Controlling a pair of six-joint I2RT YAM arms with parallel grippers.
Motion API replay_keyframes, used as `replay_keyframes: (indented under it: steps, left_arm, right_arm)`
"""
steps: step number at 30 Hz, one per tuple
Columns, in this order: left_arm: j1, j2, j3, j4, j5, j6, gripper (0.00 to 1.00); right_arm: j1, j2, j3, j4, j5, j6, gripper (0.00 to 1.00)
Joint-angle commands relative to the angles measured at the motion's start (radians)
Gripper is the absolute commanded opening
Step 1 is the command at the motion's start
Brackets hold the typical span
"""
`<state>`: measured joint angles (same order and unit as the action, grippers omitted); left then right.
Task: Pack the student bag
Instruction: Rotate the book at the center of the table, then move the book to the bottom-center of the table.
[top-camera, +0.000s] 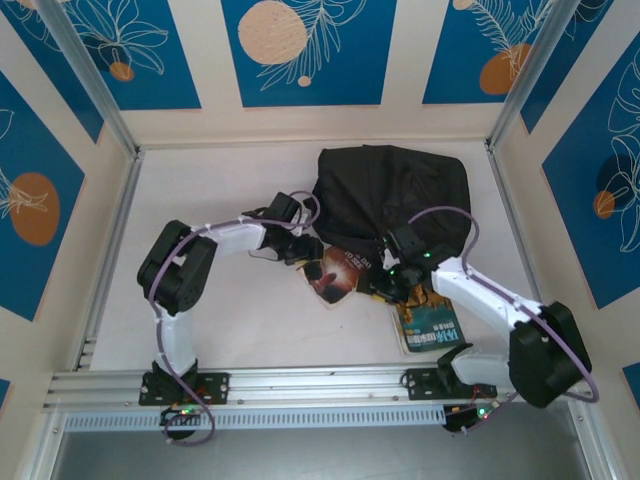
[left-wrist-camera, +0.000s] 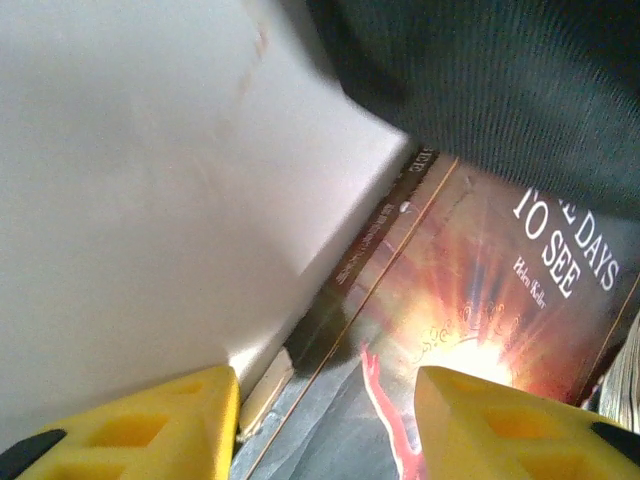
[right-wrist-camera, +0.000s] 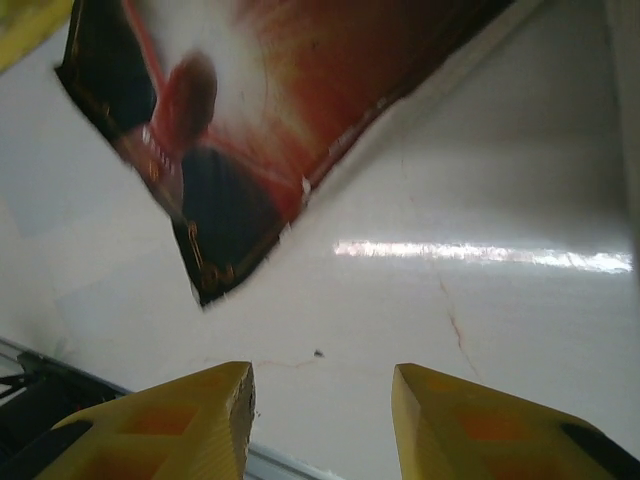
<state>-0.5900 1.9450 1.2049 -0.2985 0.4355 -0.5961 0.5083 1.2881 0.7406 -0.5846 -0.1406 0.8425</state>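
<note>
The large soft black fabric backpack (top-camera: 390, 190) looked limp, best pinched at its mouth's hem; the left jaws held the orange-covered book, the right jaws stood part-open, empty

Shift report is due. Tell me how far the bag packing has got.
Done: nothing visibly packed; the student bag lies slumped on the table. In hand: the orange-covered book lies with one end against the bag's fabric, left gripper holding it, right gripper open near it. Left: that book and the teal book must go in.
</note>
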Motion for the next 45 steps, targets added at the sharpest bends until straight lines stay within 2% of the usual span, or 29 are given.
replay_keyframes:
  steps: [1, 7, 12, 23, 25, 28, 34, 40, 45]
  left_arm:
    - [-0.037, -0.009, -0.012, -0.071, 0.011, -0.014, 0.49]
    - [-0.049, 0.015, 0.029, -0.109, -0.006, -0.013, 0.49]
    - [-0.049, 0.035, 0.048, -0.095, 0.046, -0.032, 0.49]
    - [-0.085, 0.019, 0.029, -0.088, 0.122, -0.044, 0.47]
    - [-0.093, 0.012, 0.018, -0.092, 0.125, -0.039, 0.48]
    - [-0.1, 0.0, 0.004, -0.111, 0.112, -0.025, 0.47]
    - [-0.098, -0.031, 0.01, -0.14, 0.09, -0.014, 0.47]
    - [-0.074, -0.078, 0.022, -0.169, 0.067, -0.043, 0.51]
    - [-0.021, -0.15, -0.043, -0.18, 0.05, -0.07, 0.54]
  right_arm:
    - [-0.001, 0.079, -0.01, 0.099, -0.051, 0.094, 0.41]
    - [0.017, 0.224, 0.023, 0.151, -0.044, 0.148, 0.41]
    - [0.024, 0.309, 0.038, 0.198, -0.05, 0.198, 0.41]
    - [0.009, 0.314, -0.028, 0.363, -0.079, 0.282, 0.45]
    - [-0.001, 0.301, -0.052, 0.404, -0.091, 0.301, 0.41]
    - [-0.013, 0.253, -0.083, 0.436, -0.097, 0.328, 0.31]
    - [-0.024, 0.113, -0.121, 0.443, -0.063, 0.351, 0.02]
    - [-0.053, 0.053, -0.123, 0.419, -0.077, 0.37, 0.0]
    - [-0.078, 0.001, -0.137, 0.419, -0.099, 0.403, 0.0]
